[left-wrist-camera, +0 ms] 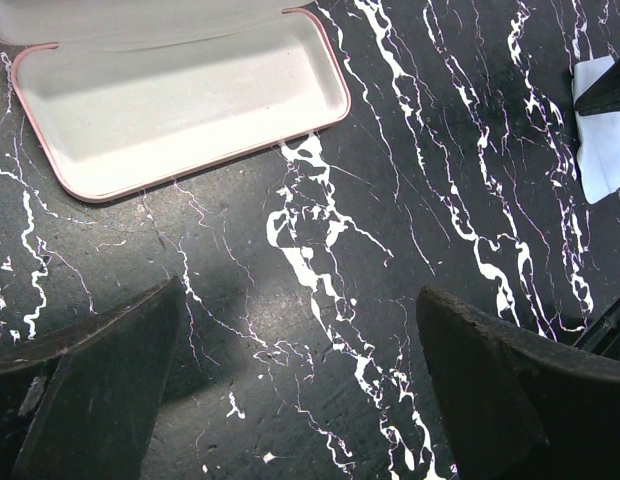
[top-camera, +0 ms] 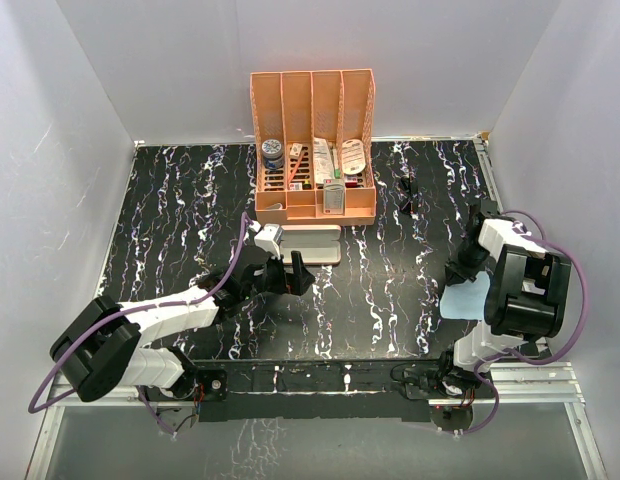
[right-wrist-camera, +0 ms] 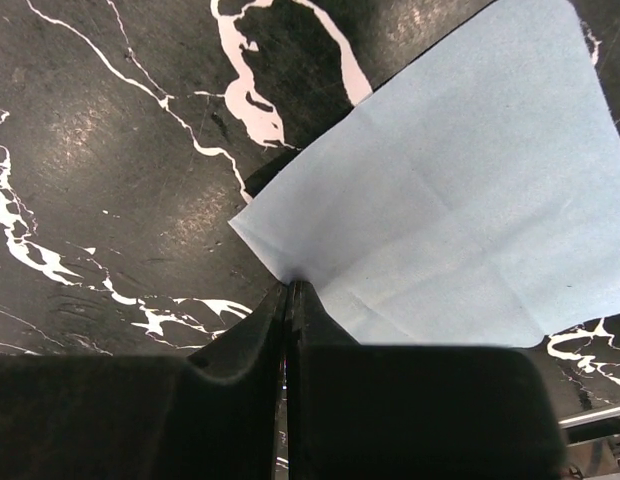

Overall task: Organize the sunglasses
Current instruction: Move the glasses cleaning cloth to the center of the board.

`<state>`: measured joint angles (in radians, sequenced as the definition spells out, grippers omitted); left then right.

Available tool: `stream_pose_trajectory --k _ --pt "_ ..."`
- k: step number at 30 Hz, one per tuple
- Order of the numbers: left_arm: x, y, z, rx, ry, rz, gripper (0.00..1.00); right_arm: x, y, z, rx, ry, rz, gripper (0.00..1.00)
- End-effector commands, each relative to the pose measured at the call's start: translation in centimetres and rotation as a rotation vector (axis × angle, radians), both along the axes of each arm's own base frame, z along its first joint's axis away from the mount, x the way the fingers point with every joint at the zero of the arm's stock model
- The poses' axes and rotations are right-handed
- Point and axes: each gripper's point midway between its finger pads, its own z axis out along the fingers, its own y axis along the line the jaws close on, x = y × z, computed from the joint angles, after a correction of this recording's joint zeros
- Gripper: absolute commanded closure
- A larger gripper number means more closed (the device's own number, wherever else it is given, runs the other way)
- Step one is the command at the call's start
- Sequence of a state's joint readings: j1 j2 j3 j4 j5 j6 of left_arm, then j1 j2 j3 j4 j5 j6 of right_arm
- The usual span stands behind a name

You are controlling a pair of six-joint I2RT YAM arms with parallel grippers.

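The sunglasses point(top-camera: 408, 196) lie on the black marbled table point(top-camera: 370, 300) in the upper right of the overhead frame, right of the peach desk organizer point(top-camera: 313, 100) and well apart from both arms; their detail is too small to make out. The right gripper point(right-wrist-camera: 290, 295) sits at the lower middle of its wrist view, with its jaws pressed together and pinching the near edge of the light blue cloth point(right-wrist-camera: 440, 200), which spreads flat toward the upper right. The left gripper point(left-wrist-camera: 300, 400) hovers with its jaws spread wide and nothing between them. Just beyond it, in the upper left of its wrist view, the pink glasses case point(left-wrist-camera: 180, 110) lies open, showing a pale lining.
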<state>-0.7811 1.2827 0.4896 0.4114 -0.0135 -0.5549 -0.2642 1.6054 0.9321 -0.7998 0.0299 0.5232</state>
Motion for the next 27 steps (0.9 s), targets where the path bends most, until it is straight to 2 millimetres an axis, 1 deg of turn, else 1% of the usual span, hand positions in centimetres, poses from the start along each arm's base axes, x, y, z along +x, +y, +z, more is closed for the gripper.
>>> stream_pose_trajectory --k 1,5,10,15,18,21,23,27 --pt "-0.2 -0.4 1.2 -0.035 -0.019 -0.013 0.01 0.7 0.2 0.8 0.015 -0.066 0.003 1.00" --pt "-0.3 -0.5 1.2 -0.035 -0.012 -0.018 0.01 0.7 0.6 1.6 0.023 -0.110 0.011 1.00" --pt "-0.2 -0.5 1.5 -0.035 -0.013 -0.015 0.01 0.7 2.1 2.1 0.070 -0.152 0.032 1.00" --pt "-0.2 -0.1 1.7 -0.024 -0.014 -0.004 0.01 1.3 3.5 3.2 0.063 -0.192 0.079 1.00" --pt "0.0 0.3 2.0 -0.008 -0.024 0.012 0.01 1.9 5.5 3.8 0.078 -0.208 0.124 1.00" --pt "0.2 0.6 2.4 0.012 -0.033 0.020 0.01 2.4 8.5 4.2 0.101 -0.221 0.182 1.00" --pt "0.2 0.9 2.8 0.019 -0.040 0.026 0.01 2.8 10.8 4.5 0.115 -0.233 0.225 1.00" --pt "0.2 1.3 3.4 0.029 -0.045 0.038 0.01 3.4 14.5 4.4 0.157 -0.246 0.284 1.00"
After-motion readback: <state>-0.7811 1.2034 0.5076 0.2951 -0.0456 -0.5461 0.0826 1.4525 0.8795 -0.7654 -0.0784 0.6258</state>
